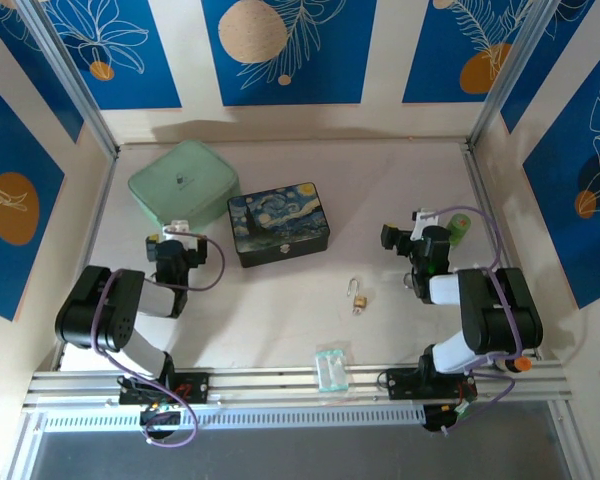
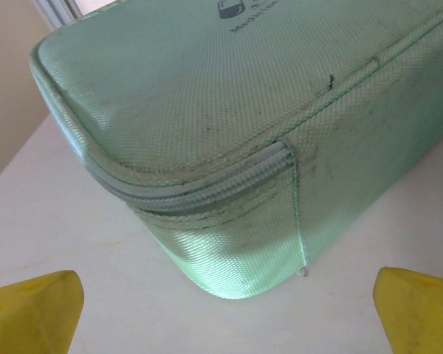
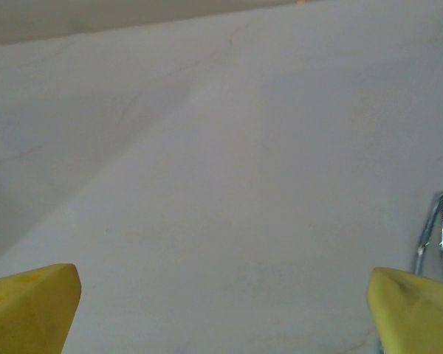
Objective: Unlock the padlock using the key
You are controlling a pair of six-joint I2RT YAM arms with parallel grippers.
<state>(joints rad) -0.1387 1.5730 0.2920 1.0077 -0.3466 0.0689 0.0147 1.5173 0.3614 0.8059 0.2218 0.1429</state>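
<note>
The padlock, tiny with a brass body and silver shackle, lies on the pale table in front of the painted tin, between the two arms. My left gripper is open, its yellow fingertips wide apart just short of a corner of a mint-green zip case. My right gripper is open over bare table, right of the padlock. A thin silvery metal piece lies by its right fingertip; I cannot tell whether it is the key.
A starry-night painted tin stands mid-table beside the mint-green case. A small clear plastic packet rests at the front rail. A green object sits behind the right arm. Walls close in the back and both sides.
</note>
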